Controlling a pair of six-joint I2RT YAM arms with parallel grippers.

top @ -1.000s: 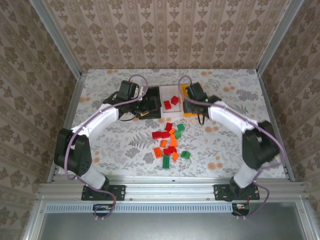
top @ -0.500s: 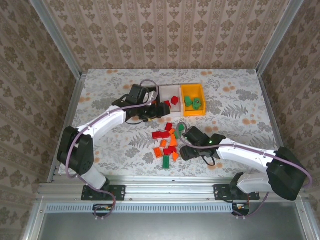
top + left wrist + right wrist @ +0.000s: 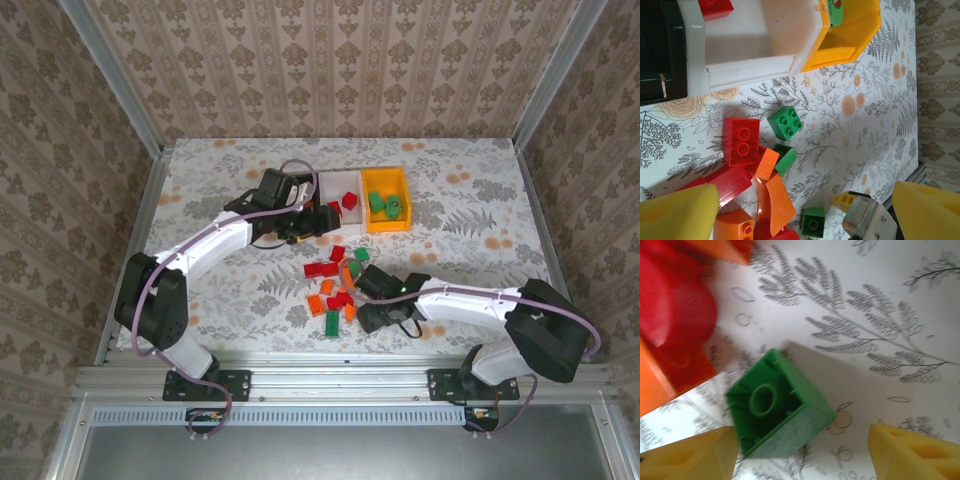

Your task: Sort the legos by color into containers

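Note:
The legos lie in a loose pile [image 3: 338,285] of red, orange and green mid-table. My right gripper [image 3: 372,306] stands open at the pile's right edge. An overturned green lego [image 3: 775,412] rests on the table between its yellow fingertips [image 3: 690,455], nearer the left one and not pinched. My left gripper [image 3: 316,218] hangs open by the containers, above the pile's far side, holding nothing. The black bin [image 3: 660,45] is partly under the left arm. The white bin [image 3: 330,185] holds red legos [image 3: 349,200]. The orange-yellow bin [image 3: 403,190] holds green legos [image 3: 380,204].
A red brick [image 3: 741,141], two green bricks [image 3: 785,122] and a curved orange piece [image 3: 775,202] lie close together below the left gripper. The right gripper's tip [image 3: 865,220] is near a green brick [image 3: 813,221]. Floral table stretches right of the pile [image 3: 470,250].
The right arm swung from the orange-yellow bin down to the pile and now sits over a green lego. The left gripper shifted slightly right from the black bin, then stayed still.

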